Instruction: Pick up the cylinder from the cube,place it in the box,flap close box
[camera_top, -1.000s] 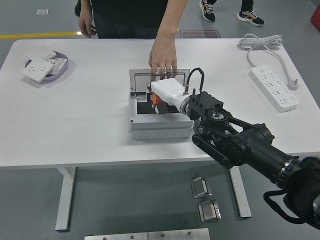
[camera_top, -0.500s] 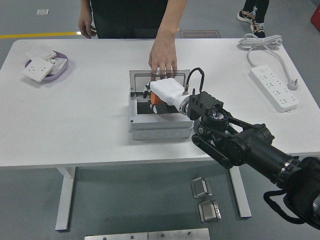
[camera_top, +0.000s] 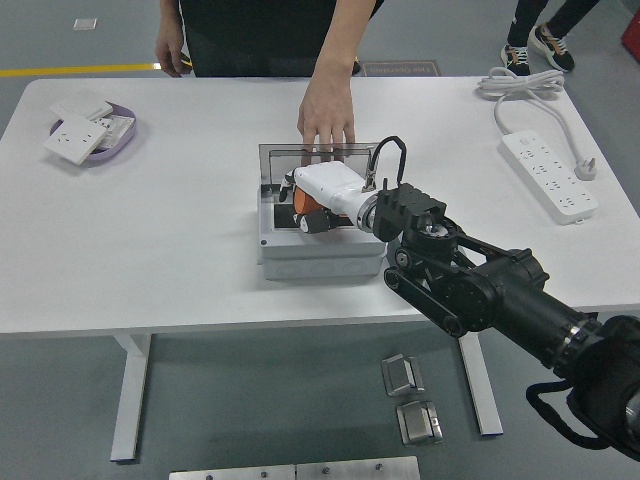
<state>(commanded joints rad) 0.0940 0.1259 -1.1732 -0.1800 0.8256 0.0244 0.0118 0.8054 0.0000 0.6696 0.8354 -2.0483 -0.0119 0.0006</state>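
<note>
Head view: white robot hand (camera_top: 312, 200) pinching orange cylinder (camera_top: 306, 203) inside grey square box (camera_top: 320, 256).

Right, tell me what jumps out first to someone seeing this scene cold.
The eye goes to the middle of the white table, where the robot's right hand, white-shelled on a black arm, reaches into the open grey box with something orange among its fingers. Just behind, a person's hand rests on the box's raised transparent flap. A white power strip lies far right; a purple dish of white sockets sits far left.
</note>
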